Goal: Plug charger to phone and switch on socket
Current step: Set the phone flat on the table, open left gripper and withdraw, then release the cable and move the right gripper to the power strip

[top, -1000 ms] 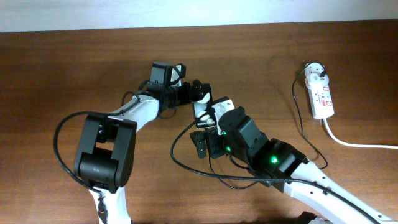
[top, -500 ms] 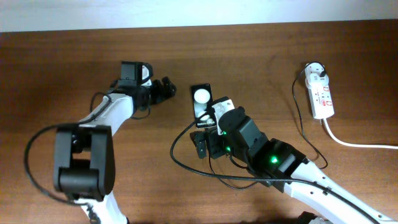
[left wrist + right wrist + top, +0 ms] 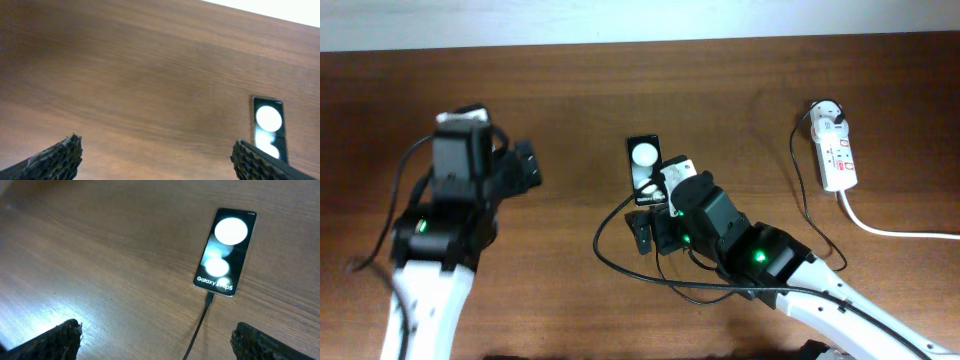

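The black phone (image 3: 642,158) lies flat mid-table, showing two white round patches (image 3: 226,252) and small white text. The charger's thin black cable (image 3: 196,332) runs up between my right fingers, and its plug tip (image 3: 210,298) meets the phone's near end. Its white adapter (image 3: 830,118) sits in the white socket strip (image 3: 838,155) at the right. My right gripper (image 3: 160,347) hovers open just short of the phone, holding nothing. My left gripper (image 3: 528,167) is open and empty, well left of the phone (image 3: 270,129).
A thick white cord (image 3: 895,232) leaves the socket toward the right edge. The charger cable (image 3: 793,160) loops down left of the strip. A black cable loop (image 3: 603,250) hangs by my right arm. The table's far edge meets a white wall.
My left arm has swung back to the left, away from the phone, its gripper staying open. The right arm, phone and cable have not moved.
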{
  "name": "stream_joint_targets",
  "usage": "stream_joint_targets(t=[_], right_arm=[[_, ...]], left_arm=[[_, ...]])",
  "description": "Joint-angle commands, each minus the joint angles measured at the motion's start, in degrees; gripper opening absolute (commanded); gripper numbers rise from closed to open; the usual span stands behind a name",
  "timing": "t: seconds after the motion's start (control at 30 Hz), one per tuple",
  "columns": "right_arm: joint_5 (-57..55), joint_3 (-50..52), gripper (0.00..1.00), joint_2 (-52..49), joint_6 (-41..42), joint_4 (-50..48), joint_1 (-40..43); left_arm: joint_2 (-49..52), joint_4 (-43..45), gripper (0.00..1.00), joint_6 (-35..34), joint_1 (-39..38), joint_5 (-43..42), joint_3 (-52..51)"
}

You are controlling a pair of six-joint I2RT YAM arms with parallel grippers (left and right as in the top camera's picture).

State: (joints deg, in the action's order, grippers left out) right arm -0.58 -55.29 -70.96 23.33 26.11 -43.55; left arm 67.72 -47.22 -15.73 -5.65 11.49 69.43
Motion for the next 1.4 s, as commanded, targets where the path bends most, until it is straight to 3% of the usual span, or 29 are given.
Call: stream_joint_targets(t=[0.0, 0.43, 0.6, 0.9, 1.1, 1.37], right_arm=[[-0.1, -0.9, 0.99, -0.1, -0.4, -2.6, 0.1], [-0.1, -0.9, 0.99, -0.2, -0.4, -7.0, 0.1], [-0.1, -0.9, 0.99, -0.2, -0.4, -16.3, 0.1], [-0.1, -0.9, 0.99, -0.2, -0.4, -28.1, 0.1], [-3.1, -0.9, 0.99, 0.0, -0.5, -25.2, 0.1], [-9.2, -0.9, 0.99, 1.8, -0.6, -16.5, 9.2]], left_arm=[[-9.3, -3.4, 0.99, 2.6, 0.2, 11.3, 0.1], [-32.8, -9.2, 0.99, 2.6, 0.2, 12.3, 0.0], [-33.2, -12.8, 0.99, 2.6, 0.2, 14.9, 0.0], [-33.3, -29.9, 0.99, 2.6, 0.0, 14.9, 0.0], [-35.4, -36.0, 0.99, 2.6, 0.0, 14.9, 0.0], [-51.6, -35.8, 0.99, 2.5, 0.0, 14.7, 0.0]])
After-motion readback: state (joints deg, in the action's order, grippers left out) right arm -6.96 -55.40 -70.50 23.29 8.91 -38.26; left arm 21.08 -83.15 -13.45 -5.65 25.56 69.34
